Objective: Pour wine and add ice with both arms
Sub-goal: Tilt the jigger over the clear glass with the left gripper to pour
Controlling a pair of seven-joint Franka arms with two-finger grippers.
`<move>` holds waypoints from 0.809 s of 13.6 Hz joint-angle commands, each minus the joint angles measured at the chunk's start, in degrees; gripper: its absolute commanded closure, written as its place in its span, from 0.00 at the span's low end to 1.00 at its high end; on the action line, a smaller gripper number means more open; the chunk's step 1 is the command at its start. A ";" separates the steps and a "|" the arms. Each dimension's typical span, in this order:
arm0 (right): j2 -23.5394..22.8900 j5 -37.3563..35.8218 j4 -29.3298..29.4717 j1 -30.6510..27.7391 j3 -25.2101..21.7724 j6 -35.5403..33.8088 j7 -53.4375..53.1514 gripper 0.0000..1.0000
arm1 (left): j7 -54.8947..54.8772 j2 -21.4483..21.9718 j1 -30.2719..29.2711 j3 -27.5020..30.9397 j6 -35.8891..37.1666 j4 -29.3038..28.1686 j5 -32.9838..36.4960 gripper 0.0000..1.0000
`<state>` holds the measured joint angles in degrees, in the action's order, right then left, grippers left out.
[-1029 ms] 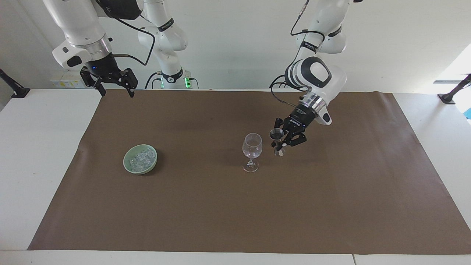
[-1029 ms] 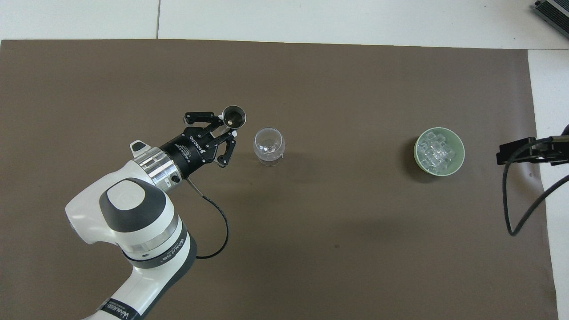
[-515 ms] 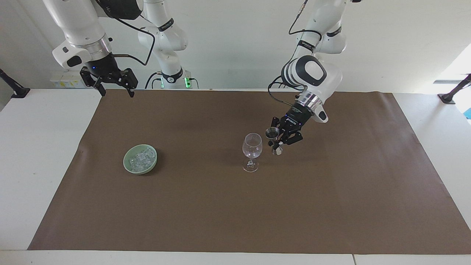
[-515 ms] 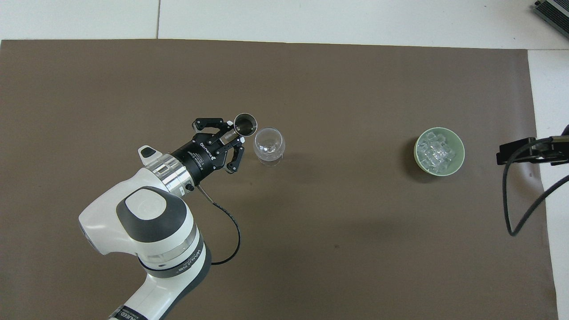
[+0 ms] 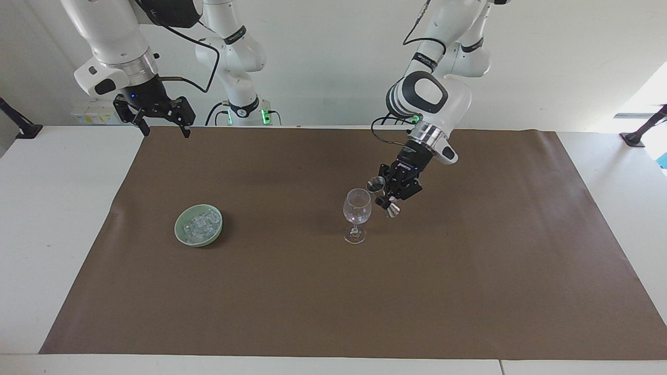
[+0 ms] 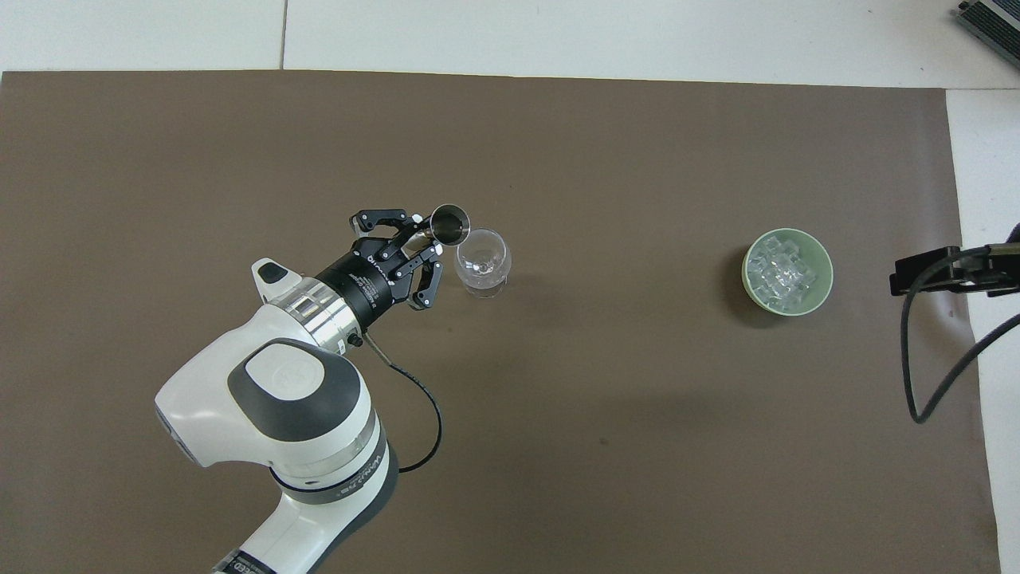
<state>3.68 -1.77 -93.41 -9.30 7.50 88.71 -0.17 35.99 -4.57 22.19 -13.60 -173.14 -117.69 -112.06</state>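
Note:
A clear wine glass [image 5: 357,211] [image 6: 482,260] stands upright near the middle of the brown mat. My left gripper [image 5: 386,195] [image 6: 418,241] is shut on a small metal jigger [image 5: 377,186] [image 6: 449,224], tilted, with its upper cup beside the glass's rim. Ice [image 5: 200,224] [image 6: 783,269] lies as clear cubes in a pale green bowl [image 5: 182,235] [image 6: 823,269] toward the right arm's end of the table. My right gripper [image 5: 164,127] hangs open high over the right arm's end of the mat, apart from the bowl, and waits. No wine shows in the glass.
The brown mat [image 5: 333,291] covers most of the white table [image 5: 57,219]. A black cable [image 6: 928,375] from the right arm hangs at the edge of the overhead view. The right arm's base [image 5: 242,104] stands at the table's edge by the robots.
My left arm has carried the jigger toward the wine glass and tipped it, so its cup now sits at the glass's rim. The right arm has not moved.

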 commanded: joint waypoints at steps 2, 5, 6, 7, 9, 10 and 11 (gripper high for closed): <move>1.24 0.27 -1.25 -0.19 0.06 -0.03 1.14 0.00 | -0.65 -1.75 2.24 0.50 -3.69 2.56 2.89 1.00; 1.24 0.27 -1.25 -0.19 0.06 0.06 1.05 0.00 | -2.57 -2.19 2.33 0.50 -4.14 2.56 4.31 1.00; 1.15 0.18 -1.25 -0.19 0.06 0.06 1.14 0.00 | -3.37 -2.19 2.33 0.50 -4.14 2.56 4.31 1.00; 1.15 0.27 -1.25 -0.19 0.06 0.06 1.14 0.00 | -4.60 -2.19 2.33 0.50 -4.31 2.56 4.31 1.00; 1.24 0.27 -1.25 -0.19 0.06 -0.03 1.14 0.00 | -6.80 -2.28 2.95 0.41 -6.42 2.47 4.31 1.00; 1.24 0.27 -1.25 -0.19 0.06 0.06 1.14 0.00 | -6.98 -2.54 3.21 0.41 -6.51 2.47 4.39 1.00; 1.24 0.27 -1.25 -0.19 0.06 0.06 1.14 0.00 | -7.07 -2.54 3.21 0.50 -6.60 2.47 4.39 1.00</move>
<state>3.69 -1.77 -93.41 -9.30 7.50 88.71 -0.17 29.76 -6.24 23.86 -13.74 -177.57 -116.44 -108.04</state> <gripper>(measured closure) 0.000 0.784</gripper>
